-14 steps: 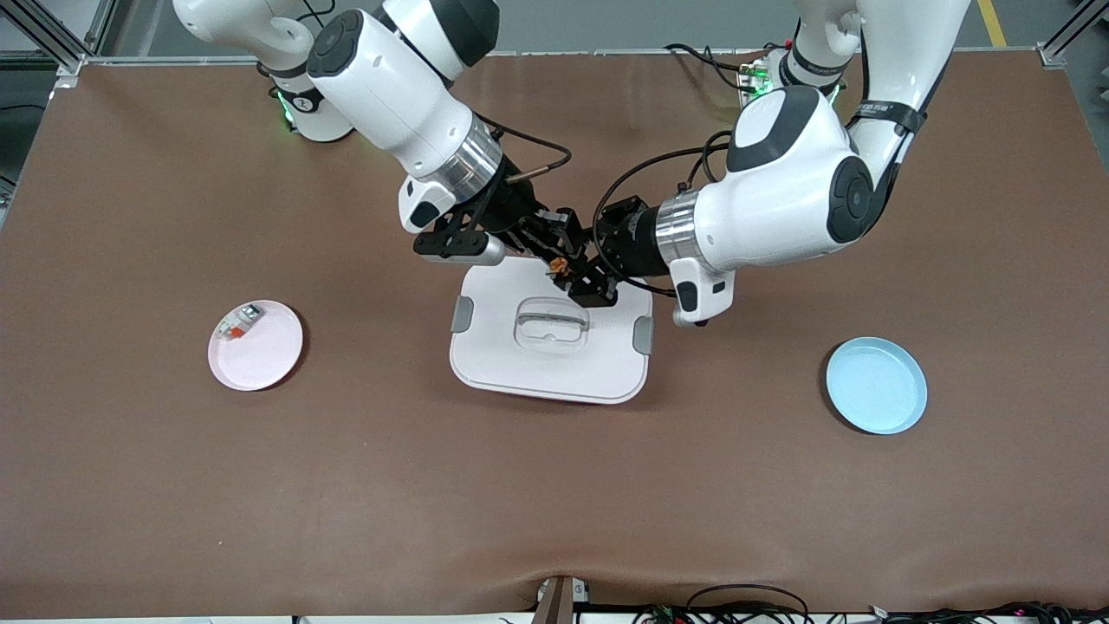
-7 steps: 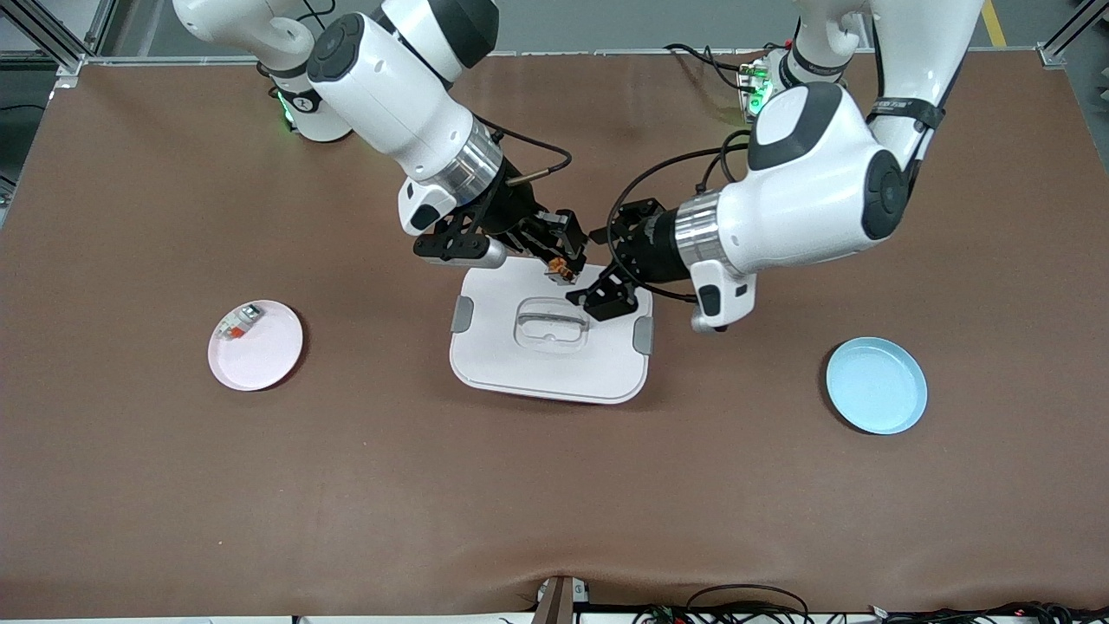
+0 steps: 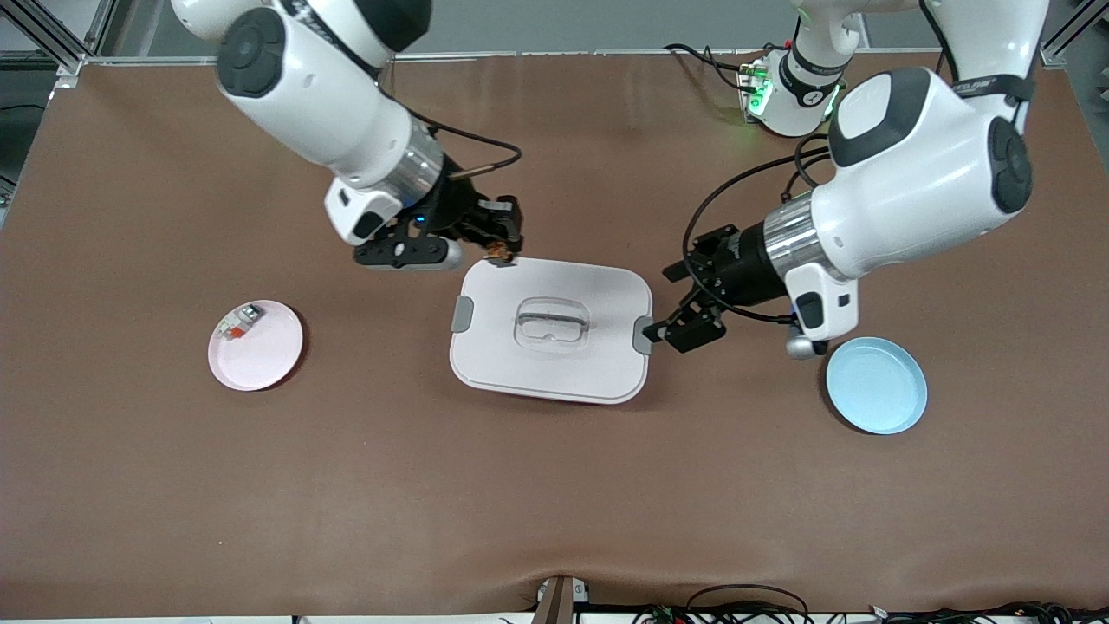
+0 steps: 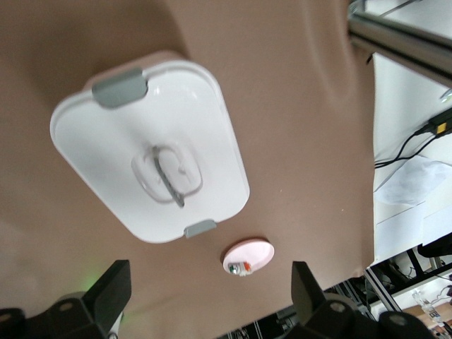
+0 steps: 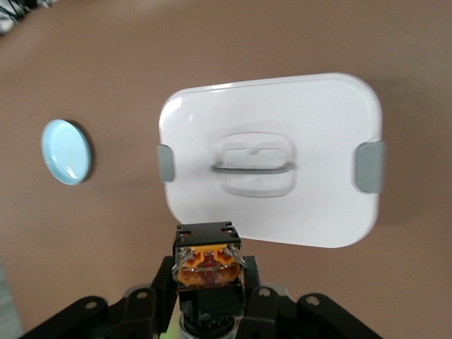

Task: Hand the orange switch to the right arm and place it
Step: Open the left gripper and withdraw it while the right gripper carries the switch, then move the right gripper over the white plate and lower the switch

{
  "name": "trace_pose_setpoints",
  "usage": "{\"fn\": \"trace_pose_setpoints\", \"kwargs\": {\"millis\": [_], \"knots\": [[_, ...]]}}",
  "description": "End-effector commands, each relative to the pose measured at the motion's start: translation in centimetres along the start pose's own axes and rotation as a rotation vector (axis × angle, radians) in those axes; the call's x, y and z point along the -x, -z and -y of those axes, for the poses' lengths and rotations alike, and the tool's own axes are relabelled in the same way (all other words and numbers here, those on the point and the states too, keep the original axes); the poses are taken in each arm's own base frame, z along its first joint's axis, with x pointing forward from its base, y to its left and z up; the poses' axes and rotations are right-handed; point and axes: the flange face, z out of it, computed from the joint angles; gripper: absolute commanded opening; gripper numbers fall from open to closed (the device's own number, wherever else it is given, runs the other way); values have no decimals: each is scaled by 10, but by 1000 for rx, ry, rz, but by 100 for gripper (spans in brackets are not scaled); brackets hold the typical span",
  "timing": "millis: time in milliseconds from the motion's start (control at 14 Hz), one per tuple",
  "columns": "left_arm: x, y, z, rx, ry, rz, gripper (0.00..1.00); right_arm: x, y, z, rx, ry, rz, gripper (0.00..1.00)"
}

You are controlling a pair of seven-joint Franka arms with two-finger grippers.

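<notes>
The orange switch (image 3: 499, 251) is a tiny black block with orange markings. My right gripper (image 3: 496, 249) is shut on it, over the corner of the white lidded container (image 3: 598, 368) toward the right arm's end. In the right wrist view the switch (image 5: 208, 260) sits upright between the gripper's (image 5: 209, 282) fingers, orange face showing. My left gripper (image 3: 686, 326) is open and empty, high above the container's grey clip (image 3: 642, 334) at the left arm's end. In the left wrist view its gripper (image 4: 209, 293) spreads wide with nothing between the fingers.
A pink plate (image 3: 260, 357) with a white-grey block (image 3: 238, 322) lies toward the right arm's end; it also shows in the left wrist view (image 4: 254, 252). A blue plate (image 3: 877, 386) lies toward the left arm's end, close to the left wrist.
The grippers, together at the switch a second ago, have parted. The left gripper let go and drew back toward the blue plate. The right gripper carried the switch toward the right arm's end.
</notes>
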Motion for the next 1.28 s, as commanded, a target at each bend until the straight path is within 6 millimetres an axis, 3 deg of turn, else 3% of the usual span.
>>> {"fn": "trace_pose_setpoints", "kwargs": {"millis": [0,142,356,570,926,1210], "knots": [[-11,42,6,21,-164,-112,100,2,28,-27,112,141,10,0],[-36,52,14,-39,-280,-165,100,2,41,-49,202,245,32,0],[-51,58,22,-170,-483,-343,100,-5,62,-90,319,381,80,0],[-66,57,32,-330,-642,-404,100,-18,90,-143,375,557,117,0],[-123,81,56,-572,-802,-433,100,-52,125,-239,437,863,191,0],[-153,103,70,-639,-866,-391,100,-82,112,-316,458,1120,189,0]]}}
